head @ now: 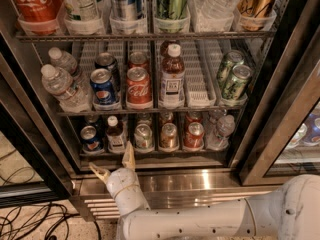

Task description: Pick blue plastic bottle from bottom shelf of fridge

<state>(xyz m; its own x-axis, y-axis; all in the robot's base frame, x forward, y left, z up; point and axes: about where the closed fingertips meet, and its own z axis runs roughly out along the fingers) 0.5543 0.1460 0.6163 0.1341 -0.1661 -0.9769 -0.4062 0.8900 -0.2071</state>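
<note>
The fridge [165,176] stands open in front of me. On its bottom shelf [150,153] the blue plastic bottle [115,134] stands second from the left, with a white cap, dark liquid and a pale label. My gripper [115,165] is just below and in front of the shelf's steel lip, under the bottle. Its two tan fingers are spread apart, one [128,155] pointing up toward the bottle, the other [99,172] out to the left. It holds nothing. The white arm [200,221] reaches in from the lower right.
A blue can [90,138] stands left of the bottle; silver and red cans [169,135] and a crinkled water bottle [221,131] stand to its right. The middle shelf holds cans, water bottles and a larger brown bottle [172,77]. Cables [30,219] lie on the floor at left.
</note>
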